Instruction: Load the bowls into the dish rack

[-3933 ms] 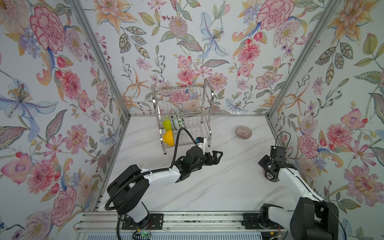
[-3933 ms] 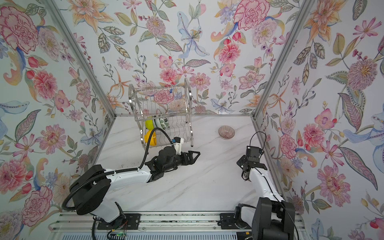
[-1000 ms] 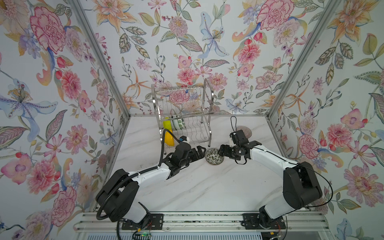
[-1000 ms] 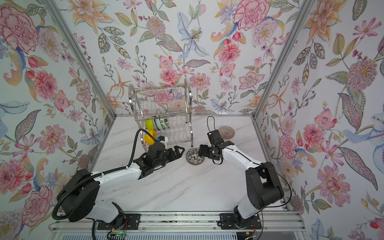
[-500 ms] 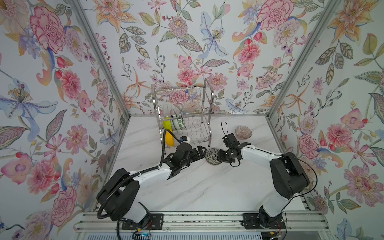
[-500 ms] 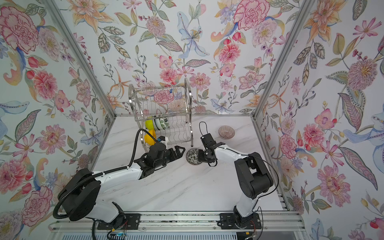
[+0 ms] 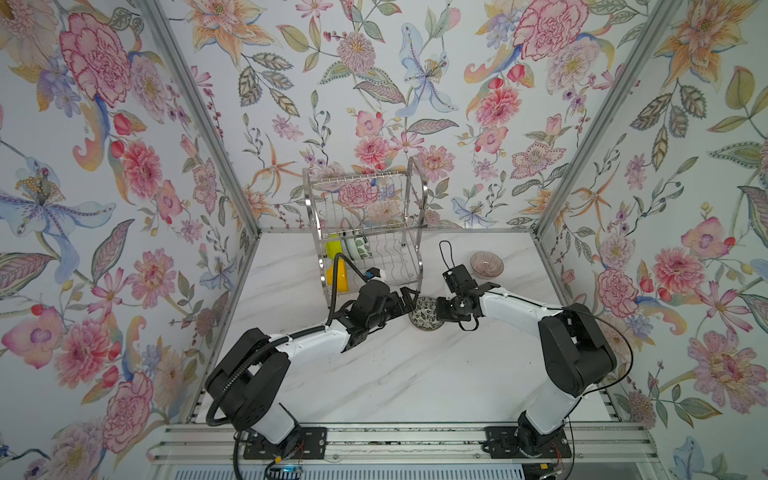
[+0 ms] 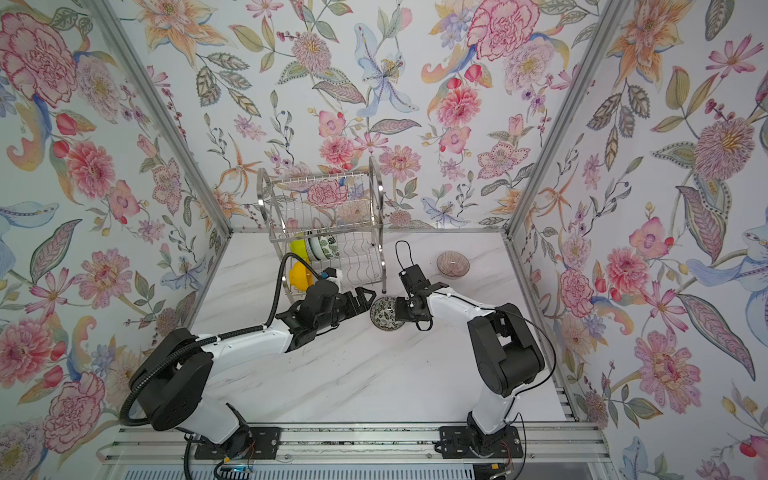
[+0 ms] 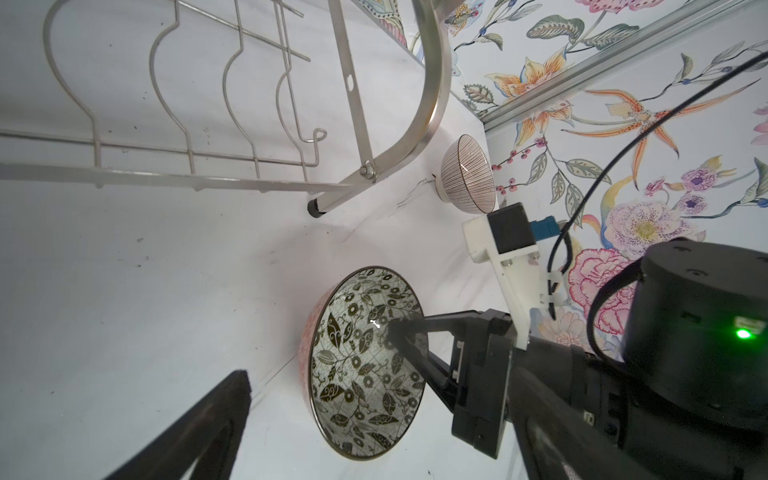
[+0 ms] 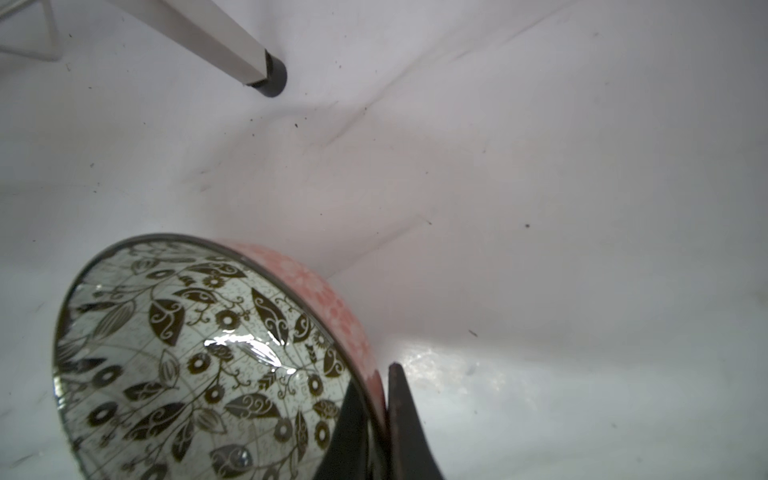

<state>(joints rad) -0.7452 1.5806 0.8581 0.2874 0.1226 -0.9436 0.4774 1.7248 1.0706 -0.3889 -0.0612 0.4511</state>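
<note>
over the last second the right gripper (image 10: 376, 395) has been closed onto the rim of the small round black-and-white floral bowl (image 7: 424, 312), beside which its jaws were held apart a moment earlier. in the right wrist view one finger is seen inside the bowl and the other against its pink outer wall, so the bowl is judged to be gripped and ready for lifting toward the rack. the bowl appears to rest on the white marbled surface (image 7: 395, 374), near the front right foot of the shiny silver two-tier wire dish rack (image 7: 365, 216), between the two grippers. the left gripper (image 8: 363, 305) is held with its jaws wide apart just beside the bowl's far side, and nothing is held in it. a lime green bowl (image 7: 333, 248), a yellow bowl (image 7: 337, 276) and a white leaf-patterned bowl (image 7: 365, 248) are already stood in the lower tier. a pinkish ribbed bowl (image 7: 486, 264) is left on the surface, apart from the rack.
</note>
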